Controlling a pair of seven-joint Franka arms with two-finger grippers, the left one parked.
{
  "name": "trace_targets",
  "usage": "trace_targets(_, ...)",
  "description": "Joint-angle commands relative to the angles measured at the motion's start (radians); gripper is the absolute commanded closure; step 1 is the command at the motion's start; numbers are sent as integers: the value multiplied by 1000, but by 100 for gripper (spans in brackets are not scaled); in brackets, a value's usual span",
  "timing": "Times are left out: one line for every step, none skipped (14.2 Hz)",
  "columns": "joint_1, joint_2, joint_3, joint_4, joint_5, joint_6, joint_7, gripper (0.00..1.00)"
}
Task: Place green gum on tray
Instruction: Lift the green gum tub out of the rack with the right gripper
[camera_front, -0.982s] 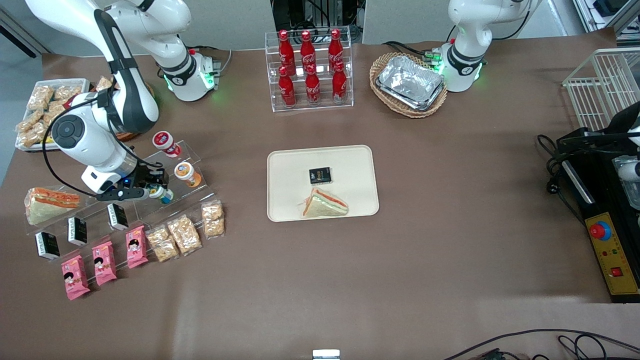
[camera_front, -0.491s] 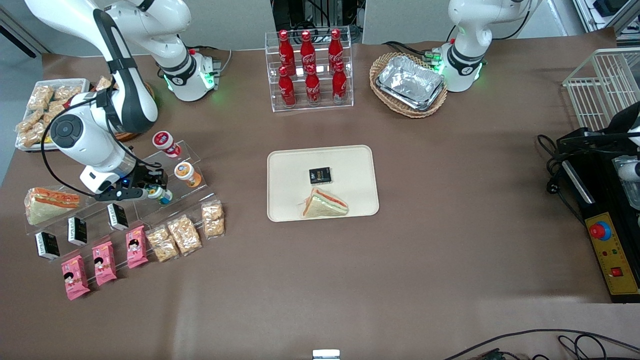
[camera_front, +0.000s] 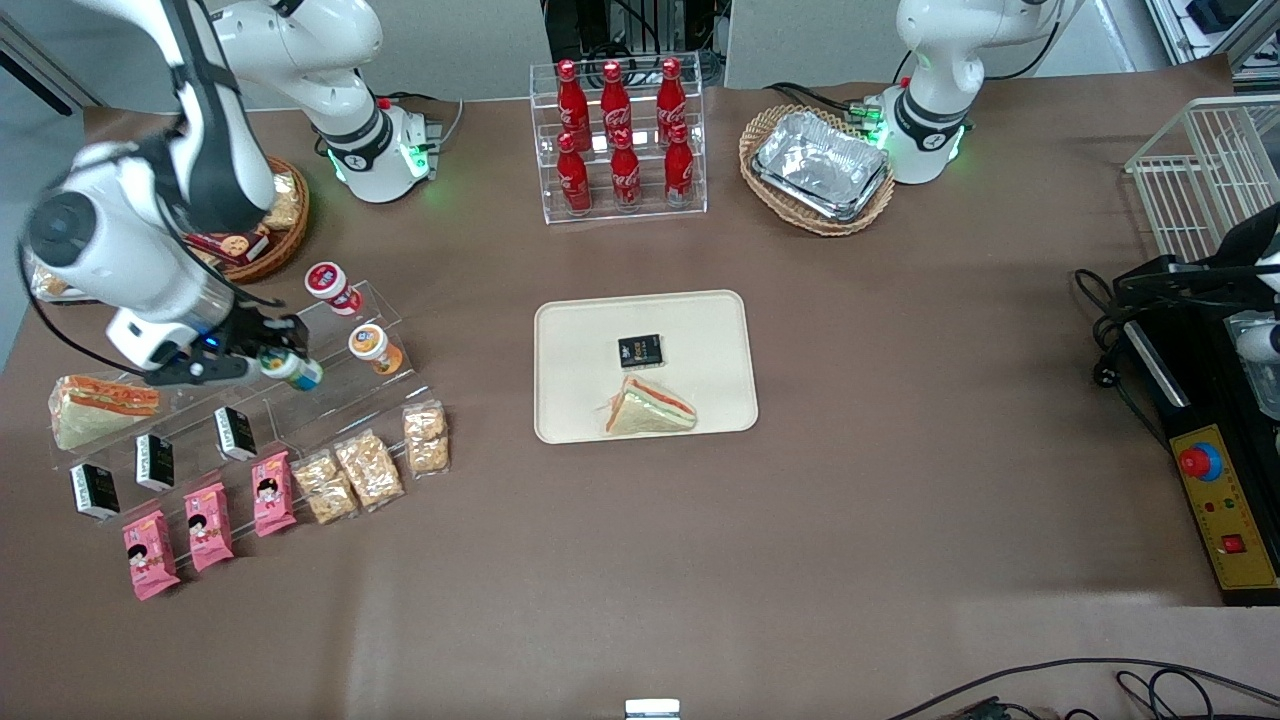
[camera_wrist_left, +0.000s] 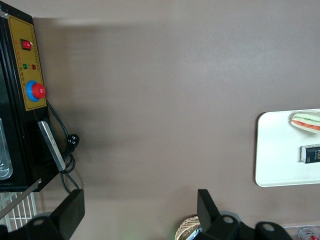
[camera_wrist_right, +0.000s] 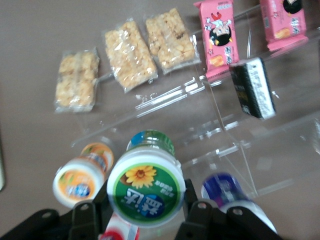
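The green gum (camera_wrist_right: 146, 187) is a small bottle whose white lid has a green face with a yellow flower. My gripper (camera_wrist_right: 142, 202) is shut on it, one black finger on each side of the lid. In the front view the gripper (camera_front: 272, 362) holds the green gum (camera_front: 298, 372) a little above the clear stepped rack (camera_front: 330, 410) at the working arm's end of the table. The cream tray (camera_front: 575, 330) lies mid-table, apart from the gripper. On it are a black packet (camera_front: 640, 350) and a sandwich wedge (camera_front: 650, 408).
An orange-lidded bottle (camera_front: 372, 345) and a red-lidded one (camera_front: 328, 283) stand on the rack beside the gripper; a blue-lidded bottle (camera_wrist_right: 227, 192) sits below it. Snack bars (camera_front: 368, 465), pink packets (camera_front: 205, 525) and black boxes (camera_front: 235, 432) lie nearer the front camera.
The gripper has risen off the rack with the green gum in it. The arm's elbow swung up and outward.
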Motion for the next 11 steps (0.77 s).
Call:
trace_targets(0,-16,9,246,9,-316,-6,73)
trace_targets(2,-14,14,300,11,-380,3,73)
trace_targets(14,-14,28,335,22,-424,9,73)
trace_targets(18,-17,42,352,45,-439,35,73)
trace_targets(20,-19,63,360,55,-456,93,73)
trace_targets(23,-23,97,365,62,-474,161,73)
trace_targets(23,-26,147,366,77,-478,231,73)
trace_targets(22,-28,193,366,103,-478,308,73)
trace_targets(23,-26,245,374,133,-469,401,73)
trace_targets(23,-19,305,380,147,-456,487,73)
trace_targets(25,-11,360,382,151,-432,573,73)
